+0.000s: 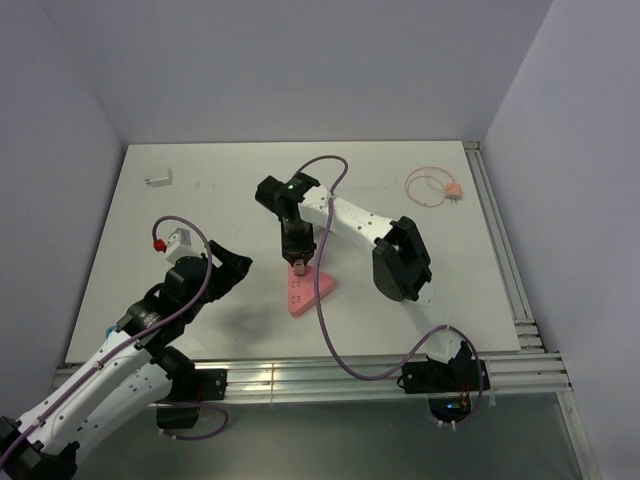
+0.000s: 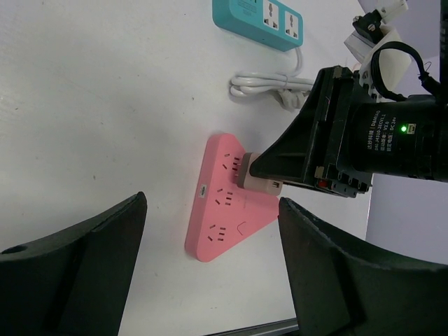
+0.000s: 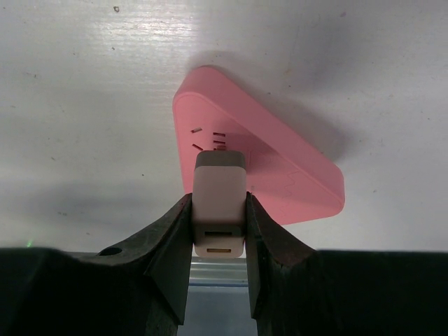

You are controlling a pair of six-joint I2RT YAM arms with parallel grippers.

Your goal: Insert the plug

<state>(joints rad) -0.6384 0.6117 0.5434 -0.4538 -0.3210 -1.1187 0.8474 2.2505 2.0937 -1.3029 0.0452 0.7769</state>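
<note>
A pink triangular power strip [image 1: 310,291] lies flat on the white table; it also shows in the left wrist view [image 2: 220,220] and the right wrist view [image 3: 294,175]. My right gripper [image 1: 297,252] [image 3: 219,213] is shut on a beige plug block [image 3: 219,185] [image 2: 260,184] with two USB ports. The plug's grey end meets the strip's top face at a socket near one corner; its prongs are hidden. My left gripper [image 1: 236,264] [image 2: 211,204] is open and empty, left of the strip and apart from it.
A teal power strip [image 2: 259,19] and a coiled white cable [image 2: 269,85] lie beyond the pink strip. A small white adapter [image 1: 158,179] is at the back left, a pink cable [image 1: 435,187] at the back right. Metal rails [image 1: 330,375] run along the near edge.
</note>
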